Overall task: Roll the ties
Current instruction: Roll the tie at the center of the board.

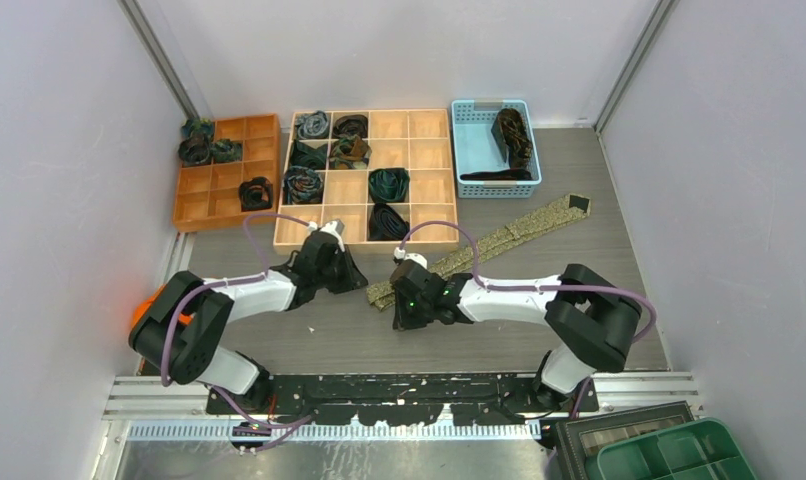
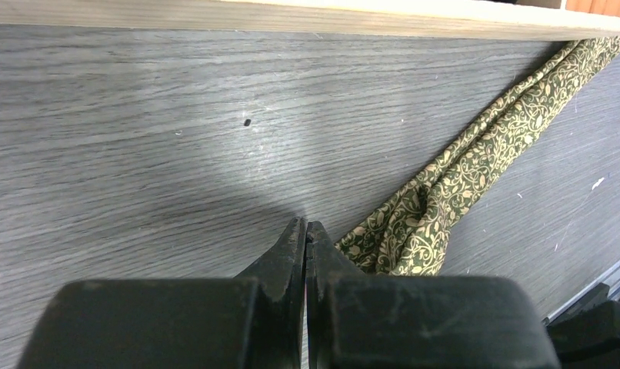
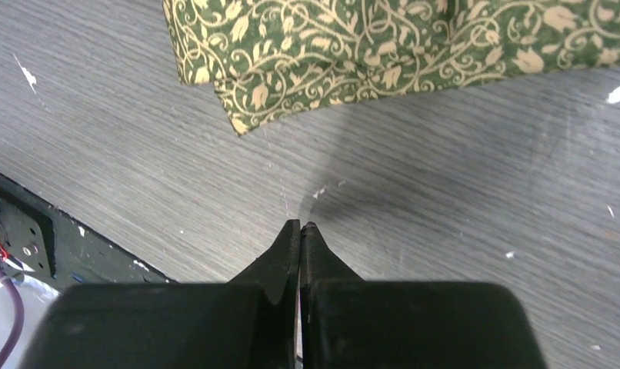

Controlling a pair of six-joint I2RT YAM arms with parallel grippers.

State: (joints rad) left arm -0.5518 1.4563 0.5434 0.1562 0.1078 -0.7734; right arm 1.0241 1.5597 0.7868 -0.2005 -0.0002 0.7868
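The right gripper (image 3: 300, 224), at the bottom of its wrist view, has its fingers (image 3: 286, 250) pressed together on nothing. The olive-gold tie (image 3: 384, 46) lies across the top of that frame, apart from the tips. The left gripper (image 2: 305, 223) is closed and empty too, the tie's bunched end just right of it. From above, the tie stretches diagonally across the frame's centre.
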